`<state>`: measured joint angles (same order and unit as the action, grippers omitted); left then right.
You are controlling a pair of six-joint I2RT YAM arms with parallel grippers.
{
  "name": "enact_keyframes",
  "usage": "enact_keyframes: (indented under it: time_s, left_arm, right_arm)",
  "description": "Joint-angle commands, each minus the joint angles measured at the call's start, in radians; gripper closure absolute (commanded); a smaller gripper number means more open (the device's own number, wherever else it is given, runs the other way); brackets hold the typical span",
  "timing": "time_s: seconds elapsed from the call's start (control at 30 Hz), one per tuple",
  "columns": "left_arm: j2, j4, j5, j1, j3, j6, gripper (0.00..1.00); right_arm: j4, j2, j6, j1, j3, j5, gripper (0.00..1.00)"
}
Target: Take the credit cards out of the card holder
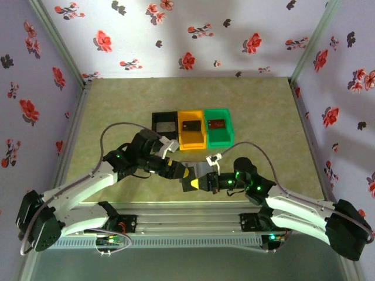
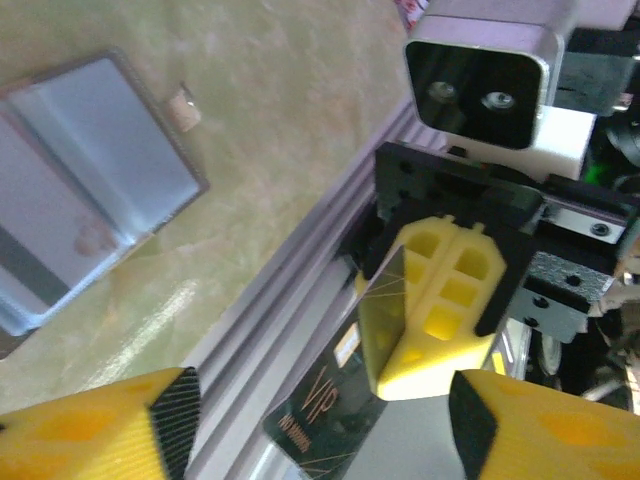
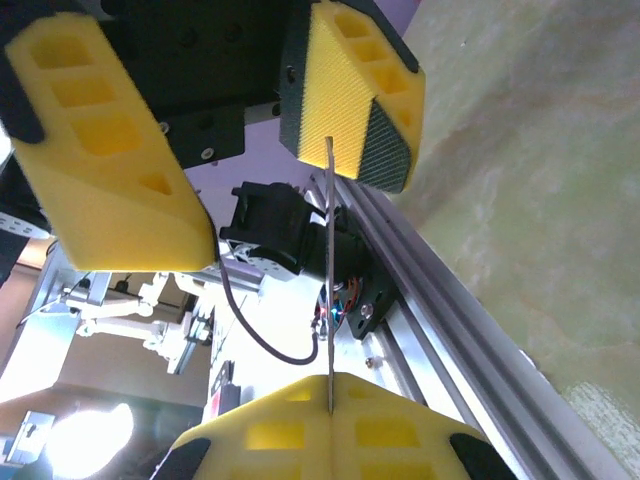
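The right claw (image 3: 330, 415) is clamped on a dark credit card (image 2: 330, 420); left claw (image 1: 185, 172) apart, flanking the card's free end.

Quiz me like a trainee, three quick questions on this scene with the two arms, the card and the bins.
1. True or false: the right gripper is shut on the dark VIP-printed credit card.
2. How many coloured plastic bins stand in the row on the table?
3. The flat grey folding card holder lies: A) folded closed, B) open on the table, C) inside a bin.
Key: 1 true; 2 three; 3 B.
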<state>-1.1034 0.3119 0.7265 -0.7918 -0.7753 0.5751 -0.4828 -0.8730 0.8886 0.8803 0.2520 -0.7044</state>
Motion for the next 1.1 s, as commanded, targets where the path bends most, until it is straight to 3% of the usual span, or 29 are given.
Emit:
enact_keyframes:
  time_s: [0.0, 0.1, 0.23, 0.4, 0.73, 0.83, 0.9, 0.97, 1.07]
  left_arm:
    - [-0.009, -0.044, 0.114, 0.002, -0.004, -0.014, 0.47]
    - [-0.003, -0.084, 0.158, 0.002, 0.011, 0.01, 0.64]
    - [0.005, -0.095, 0.194, 0.001, 0.016, 0.016, 0.75]
    - [0.013, -0.112, 0.229, 0.006, 0.021, 0.023, 0.85]
    - [0.039, -0.297, 0.301, 0.046, 0.07, 0.147, 0.99]
    - [0.047, -0.319, 0.304, 0.05, 0.077, 0.165, 1.0]
    - [0.048, -0.331, 0.304, 0.057, 0.081, 0.178, 1.0]
    - [0.055, -0.352, 0.299, 0.07, 0.093, 0.197, 1.0]
    - [0.077, -0.424, 0.258, 0.096, 0.126, 0.257, 1.0]
  right_arm:
    - [-0.051, 0.009, -0.03, 0.011, 0.015, -0.033, 1.0]
    - [-0.05, 0.02, -0.033, 0.014, 0.013, -0.036, 1.0]
    - [-0.051, 0.025, -0.034, 0.014, 0.011, -0.041, 1.0]
    - [-0.084, 0.026, -0.022, 0.016, 0.006, -0.051, 1.0]
    - [-0.14, 0.025, 0.002, 0.019, -0.013, -0.063, 1.0]
    - [-0.125, 0.024, -0.002, 0.019, -0.008, -0.057, 1.0]
    - [-0.07, 0.035, -0.021, 0.019, 0.003, -0.034, 0.89]
    - [-0.016, 0.061, -0.035, 0.012, 0.006, 0.004, 0.66]
    - [0.038, 0.122, -0.047, 0.0, -0.008, 0.075, 0.4]
